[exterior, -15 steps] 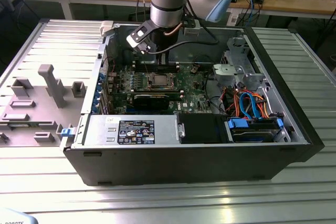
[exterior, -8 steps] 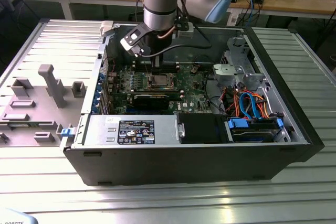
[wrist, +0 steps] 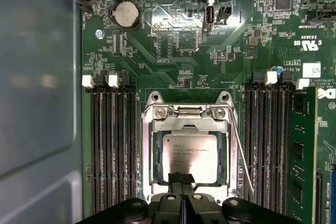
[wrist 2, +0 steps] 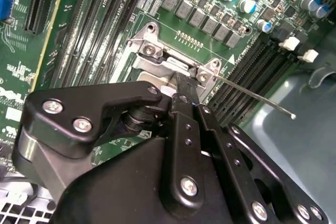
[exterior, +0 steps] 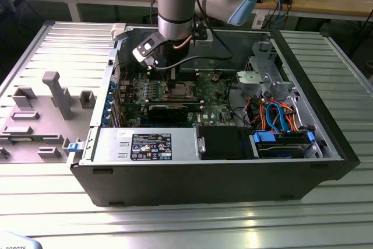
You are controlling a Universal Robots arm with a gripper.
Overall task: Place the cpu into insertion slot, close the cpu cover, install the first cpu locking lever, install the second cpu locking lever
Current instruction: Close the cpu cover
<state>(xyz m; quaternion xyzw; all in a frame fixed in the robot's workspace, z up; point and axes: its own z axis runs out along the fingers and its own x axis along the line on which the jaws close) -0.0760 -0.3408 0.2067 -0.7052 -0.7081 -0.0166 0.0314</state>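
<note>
The cpu (wrist: 189, 152) lies flat in the insertion slot (exterior: 178, 90) on the green motherboard, its silvery top showing through the window of the cpu cover (wrist: 156, 150). The cover lies down over it, hinged at the end far from my fingers. My gripper (wrist: 181, 178) is shut with nothing between its fingers, its tip at the cpu's near edge. In the second wrist view the gripper (wrist 2: 181, 85) hides most of the socket. Two thin wire locking levers stand loose and slanted on either side of the socket, their free ends (wrist 2: 291, 115) out over the memory slots. The gripper (exterior: 170, 74) hangs just above the board.
Long black memory slots (wrist: 107, 150) flank the socket on both sides. The open computer case (exterior: 326, 121) walls in the board. A drive cage with orange and blue cables (exterior: 274, 115) sits at the exterior view's right, a power supply (exterior: 151, 146) in front. A grey fixture tray (exterior: 52, 103) lies outside the case.
</note>
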